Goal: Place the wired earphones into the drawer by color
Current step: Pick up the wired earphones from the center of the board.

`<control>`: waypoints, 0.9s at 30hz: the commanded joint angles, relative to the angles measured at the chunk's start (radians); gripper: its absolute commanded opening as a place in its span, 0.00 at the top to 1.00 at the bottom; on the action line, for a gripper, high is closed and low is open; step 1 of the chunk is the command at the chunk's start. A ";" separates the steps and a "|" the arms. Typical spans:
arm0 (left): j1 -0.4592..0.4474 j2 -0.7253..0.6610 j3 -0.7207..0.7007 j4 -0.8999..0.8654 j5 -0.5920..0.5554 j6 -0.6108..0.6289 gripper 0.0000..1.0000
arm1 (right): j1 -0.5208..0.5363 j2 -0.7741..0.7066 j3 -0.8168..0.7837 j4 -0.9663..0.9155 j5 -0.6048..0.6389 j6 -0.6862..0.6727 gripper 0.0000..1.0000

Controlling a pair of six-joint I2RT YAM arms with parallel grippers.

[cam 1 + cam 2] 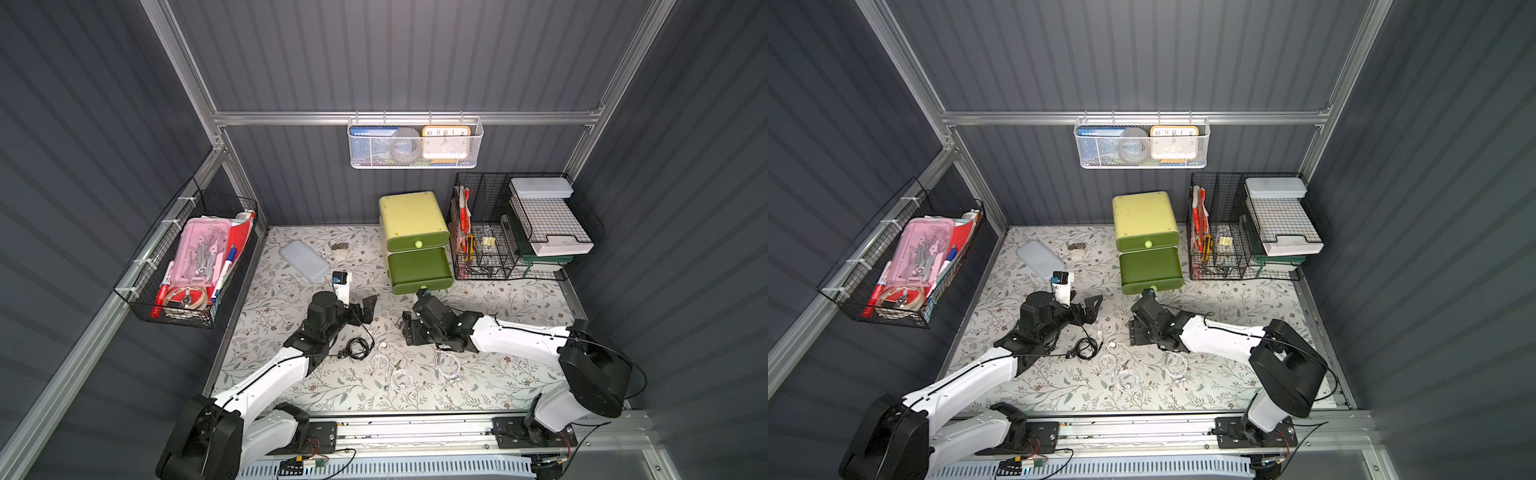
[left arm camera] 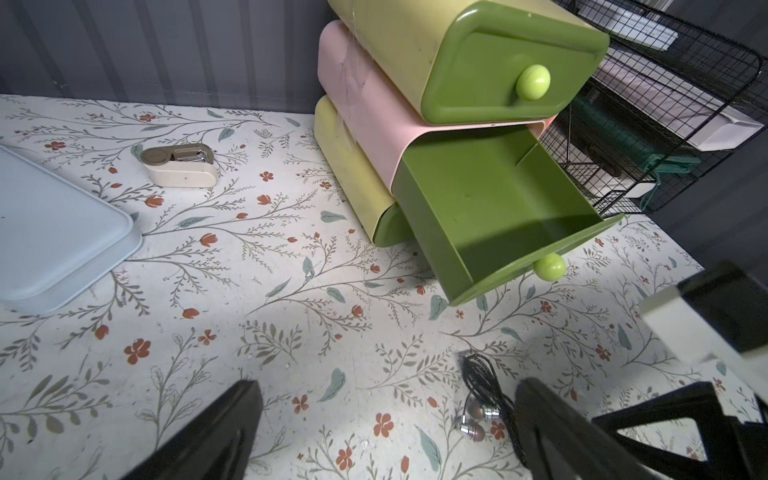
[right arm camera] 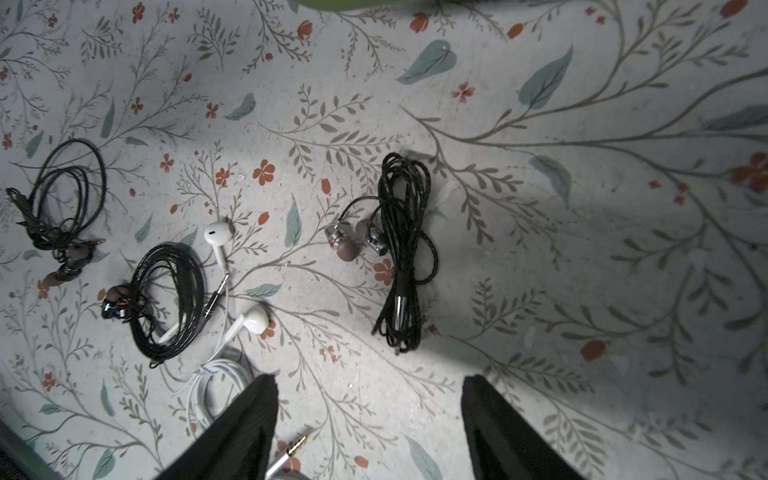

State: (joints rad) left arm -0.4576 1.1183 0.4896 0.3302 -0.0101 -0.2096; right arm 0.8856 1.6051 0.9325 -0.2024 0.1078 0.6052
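Earphones all on the table; right hand poised by the black bundle.

Black bundle lies on the table just ahead of the right hand, fingers apart, nothing between them, no contact. Beside it, apart: black coil, loose coil, white earphones; white coils lie nearer the front edge. Right arm reaches in from the near right, wrist bent down, hand just before the open middle drawer. Left hand sits well above the table, fingers spread wide, empty, facing the drawer.
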 commanded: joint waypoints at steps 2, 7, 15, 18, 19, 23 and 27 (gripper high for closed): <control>0.000 -0.013 0.000 0.013 -0.014 0.009 0.01 | 0.012 0.050 0.053 -0.072 0.071 -0.030 0.31; 0.000 -0.009 0.003 0.012 -0.013 0.010 0.01 | 0.013 0.098 0.086 -0.105 0.089 -0.030 0.34; 0.000 -0.009 0.006 0.009 -0.011 0.011 0.01 | 0.013 0.162 0.124 -0.124 0.089 -0.025 0.40; 0.000 -0.013 0.006 0.009 -0.011 0.011 0.01 | 0.013 0.186 0.143 -0.127 0.087 -0.025 0.45; 0.000 -0.013 0.006 0.009 -0.011 0.011 0.01 | 0.013 0.195 0.149 -0.129 0.087 -0.025 0.45; 0.000 -0.013 0.006 0.009 -0.011 0.012 0.01 | 0.013 0.220 0.170 -0.131 0.087 -0.025 0.46; 0.000 -0.013 0.007 0.010 -0.011 0.012 0.01 | 0.013 0.241 0.187 -0.137 0.095 -0.024 0.47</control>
State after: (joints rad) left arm -0.4576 1.1179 0.4896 0.3298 -0.0231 -0.2096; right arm 0.8940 1.8297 1.0954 -0.3126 0.1818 0.5854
